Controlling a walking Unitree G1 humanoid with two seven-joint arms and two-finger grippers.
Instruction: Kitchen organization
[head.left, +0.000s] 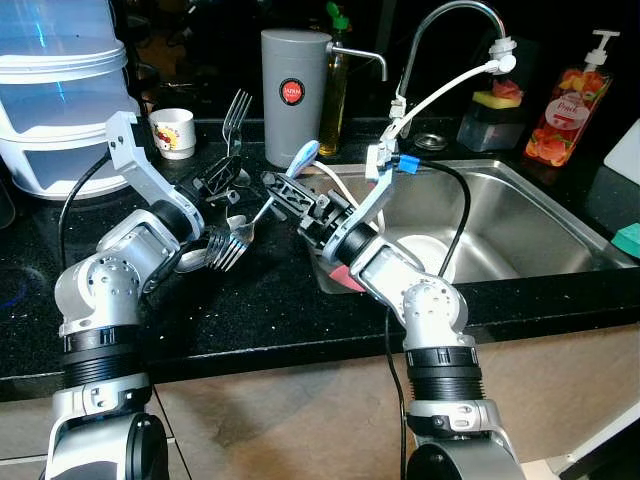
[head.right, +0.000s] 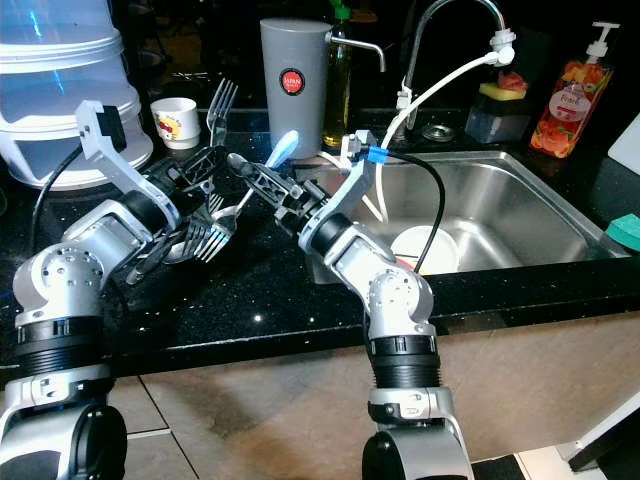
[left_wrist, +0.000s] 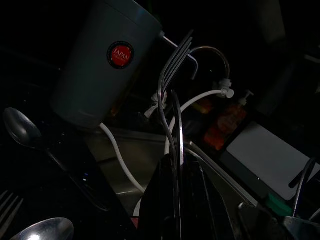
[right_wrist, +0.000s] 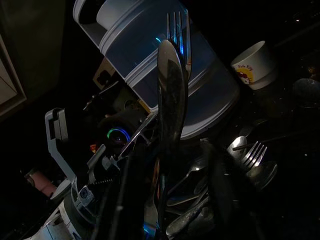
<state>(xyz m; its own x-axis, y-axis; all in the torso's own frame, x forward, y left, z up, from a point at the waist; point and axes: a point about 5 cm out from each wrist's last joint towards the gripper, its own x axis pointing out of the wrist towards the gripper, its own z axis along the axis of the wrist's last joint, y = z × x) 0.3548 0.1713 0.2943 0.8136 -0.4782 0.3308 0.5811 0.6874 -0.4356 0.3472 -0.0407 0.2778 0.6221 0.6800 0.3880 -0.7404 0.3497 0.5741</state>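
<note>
My left gripper (head.left: 222, 180) is shut on the handle of a steel fork (head.left: 236, 112), held upright with its tines up over the black counter (head.left: 270, 300); the same fork (left_wrist: 172, 65) rises between the fingers in the left wrist view. My right gripper (head.left: 283, 190) reaches left from the sink side and is shut on a fork (head.left: 305, 155), whose handle (right_wrist: 171, 80) glints blue. The two grippers are close together, tips nearly touching. Below them lies a pile of loose forks and spoons (head.left: 225, 245).
A grey tumbler (head.left: 295, 95) and a white cup (head.left: 175, 130) stand behind the grippers. Stacked clear containers (head.left: 50, 100) fill the back left. The steel sink (head.left: 520, 200) to the right holds a white bowl (head.left: 425, 250), with the faucet (head.left: 450, 20) and a soap bottle (head.left: 570, 105) behind it.
</note>
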